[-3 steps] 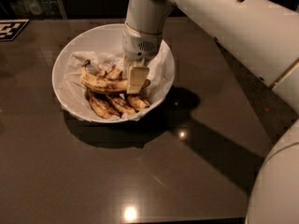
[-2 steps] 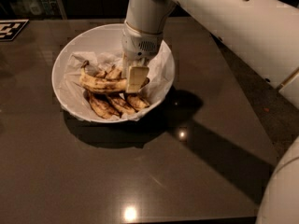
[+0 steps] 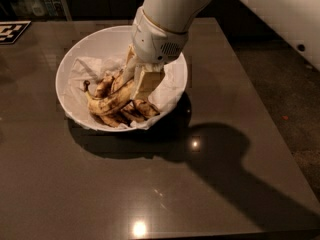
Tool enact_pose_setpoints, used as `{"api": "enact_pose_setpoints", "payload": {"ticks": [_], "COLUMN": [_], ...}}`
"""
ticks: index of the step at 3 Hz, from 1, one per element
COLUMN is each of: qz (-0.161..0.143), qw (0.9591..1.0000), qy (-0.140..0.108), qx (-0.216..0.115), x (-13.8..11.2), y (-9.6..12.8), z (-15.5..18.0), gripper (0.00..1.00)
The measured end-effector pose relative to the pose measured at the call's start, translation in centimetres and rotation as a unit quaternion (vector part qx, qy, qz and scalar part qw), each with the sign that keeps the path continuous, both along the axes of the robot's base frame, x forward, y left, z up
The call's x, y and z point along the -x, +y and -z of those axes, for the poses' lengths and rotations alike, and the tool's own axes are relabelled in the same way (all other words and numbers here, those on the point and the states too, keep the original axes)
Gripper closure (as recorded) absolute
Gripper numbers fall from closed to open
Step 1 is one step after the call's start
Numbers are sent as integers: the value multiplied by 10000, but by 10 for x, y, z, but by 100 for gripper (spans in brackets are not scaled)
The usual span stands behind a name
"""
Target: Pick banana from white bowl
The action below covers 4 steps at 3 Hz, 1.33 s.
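A black-and-white marker (image 3: 11,31) is seen at the dark, glossy counter's (image 3: 225,184) far left corner. In the white bowl (image 3: 70,54), the banana (image 3: 107,103) is laid on crumpled paper (image 3: 85,68). The tool (image 3: 143,86) is set at its right end; its grip cannot be told. Floor (image 3: 295,99) is seen rightward.

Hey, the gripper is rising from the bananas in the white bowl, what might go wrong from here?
The gripper is rising from the white bowl, where the banana lies against the browner bunch; it may catch the bunch instead, or drag it along. The crumpled paper under the fruit could snag and lift too. The banana looks overripe, so a hard squeeze might crush it.
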<state>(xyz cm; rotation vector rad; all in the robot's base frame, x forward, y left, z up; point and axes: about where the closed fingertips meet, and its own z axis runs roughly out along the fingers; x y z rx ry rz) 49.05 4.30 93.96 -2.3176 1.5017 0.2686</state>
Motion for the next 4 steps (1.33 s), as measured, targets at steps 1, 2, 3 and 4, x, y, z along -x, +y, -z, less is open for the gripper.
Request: {"api": "enact_pose_setpoints", "payload": {"ticks": [1, 2, 3, 4], "qz": [-224, -362, -430, -392], "qw": [9993, 9982, 9955, 9915], "qy": [-158, -258, -444, -656], "qx": [-238, -401, -717, -1057], "x": [15, 24, 36, 49], "y": [0, -3, -13, -29], "z": [-14, -23, -36, -49], "gripper": [100, 100, 100, 100]}}
